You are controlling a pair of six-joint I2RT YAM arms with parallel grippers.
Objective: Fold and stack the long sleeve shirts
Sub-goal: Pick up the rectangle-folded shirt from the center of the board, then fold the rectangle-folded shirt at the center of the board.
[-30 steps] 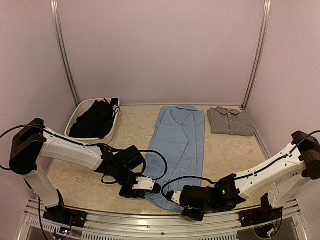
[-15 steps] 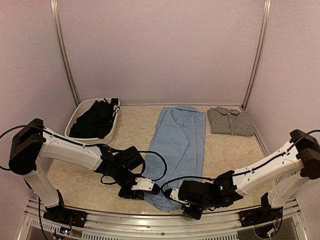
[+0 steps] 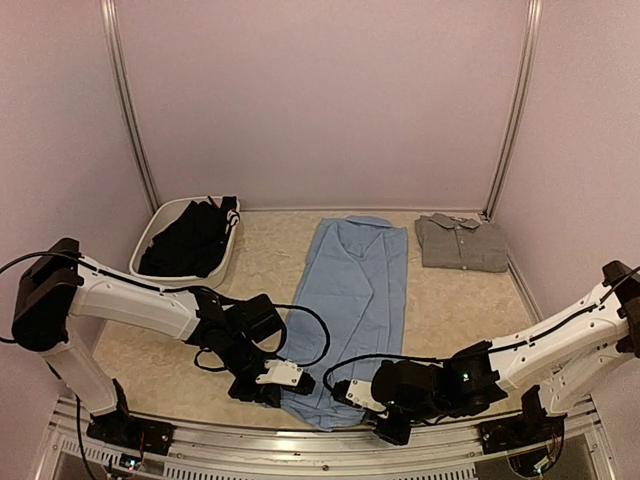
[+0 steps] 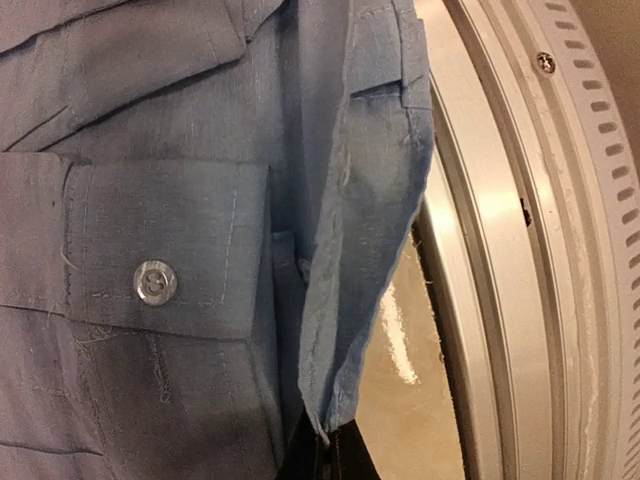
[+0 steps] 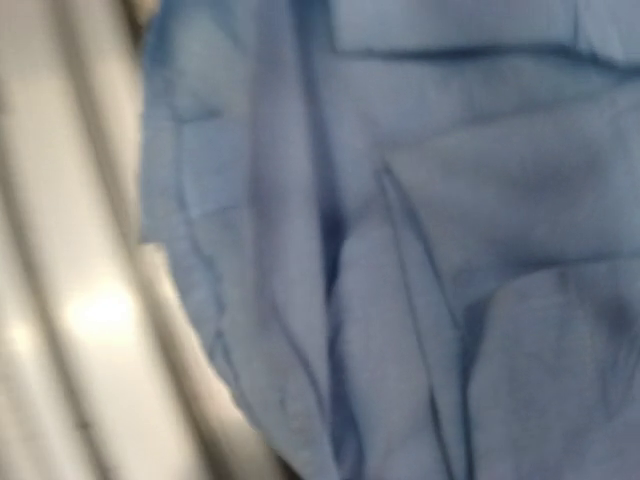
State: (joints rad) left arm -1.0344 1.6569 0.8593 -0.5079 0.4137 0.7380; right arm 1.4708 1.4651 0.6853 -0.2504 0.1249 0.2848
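Hem of the blue shirt (image 3: 355, 300) pinched at both corners.
The left gripper (image 3: 289, 382) and right gripper (image 3: 339, 395) are clamped on its near edge; it lies lengthwise mid-table, a folded grey shirt (image 3: 462, 243) at far right.

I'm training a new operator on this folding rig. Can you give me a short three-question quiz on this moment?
1. True or false: the grey shirt lies folded at the far right of the table.
2. What is in the white tub? A) a black shirt B) a towel C) nothing
3. The left gripper and right gripper are both shut on the near end of which shirt?

Key: 1 true; 2 A; 3 the blue shirt.
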